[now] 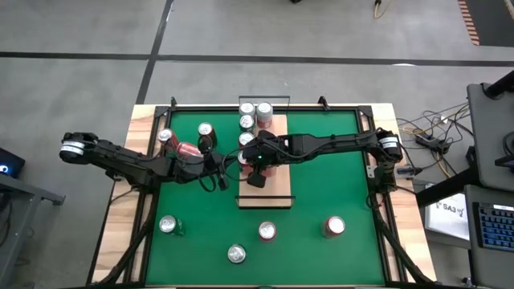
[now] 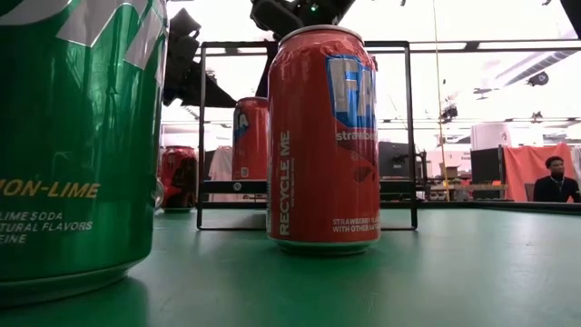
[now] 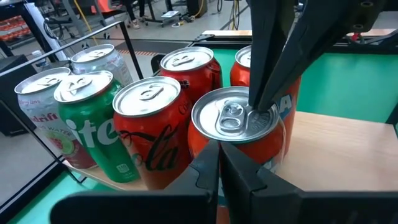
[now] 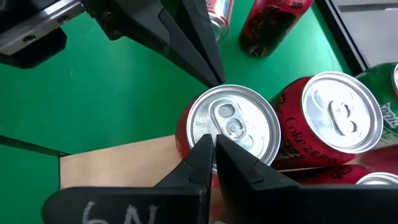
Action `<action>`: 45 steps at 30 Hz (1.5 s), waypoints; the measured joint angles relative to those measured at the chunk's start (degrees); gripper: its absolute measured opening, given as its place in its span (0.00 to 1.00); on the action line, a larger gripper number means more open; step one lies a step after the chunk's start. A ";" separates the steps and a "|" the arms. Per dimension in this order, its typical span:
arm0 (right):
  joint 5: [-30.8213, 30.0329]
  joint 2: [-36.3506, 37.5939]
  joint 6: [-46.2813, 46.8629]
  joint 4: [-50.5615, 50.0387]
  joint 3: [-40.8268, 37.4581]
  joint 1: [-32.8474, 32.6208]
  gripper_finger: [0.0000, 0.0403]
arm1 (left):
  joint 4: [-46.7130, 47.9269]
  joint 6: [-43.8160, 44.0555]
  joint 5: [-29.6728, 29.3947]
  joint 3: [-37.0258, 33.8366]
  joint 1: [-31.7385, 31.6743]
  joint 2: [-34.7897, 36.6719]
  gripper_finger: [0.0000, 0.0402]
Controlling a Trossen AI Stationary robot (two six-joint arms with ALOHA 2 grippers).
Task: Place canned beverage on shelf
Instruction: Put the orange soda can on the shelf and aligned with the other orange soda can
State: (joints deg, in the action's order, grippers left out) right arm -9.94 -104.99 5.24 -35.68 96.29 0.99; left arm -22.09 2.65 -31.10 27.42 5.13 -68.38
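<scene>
Right wrist view shows you the upright red can at the shelf edge, directly beneath the clenched right gripper, clenched left gripper touching its rim opposite.

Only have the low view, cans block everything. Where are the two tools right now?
Observer: The high view shows the left tool and the right tool meeting at one red can, which stands mid-board on the shelf.
Operator: Is either one gripping it?
Observer: No. The wrist views show both tools shut with nothing between their fingers. The left tip is at the can's rim and the right tips are down on its lid.
</scene>
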 joint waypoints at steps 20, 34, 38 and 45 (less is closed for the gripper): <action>-0.41 0.85 -0.23 -0.68 -0.13 -0.13 0.03 | 3.86 0.67 -2.89 0.07 2.10 0.83 0.00; -0.61 2.08 -2.15 -0.90 -0.13 0.55 0.03 | 5.95 3.61 0.60 -0.17 2.28 -2.01 0.00; -0.63 2.14 -2.09 -1.37 -0.13 0.55 0.03 | 3.87 2.68 0.63 -0.17 1.98 -3.37 0.00; -0.63 1.93 -1.85 -1.88 -0.13 0.55 0.03 | 2.57 2.42 0.60 -0.20 1.99 -4.24 0.00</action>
State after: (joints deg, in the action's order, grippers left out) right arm -10.57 -103.06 3.40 -37.56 96.16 1.54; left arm -19.52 5.06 -30.50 27.22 7.11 -72.62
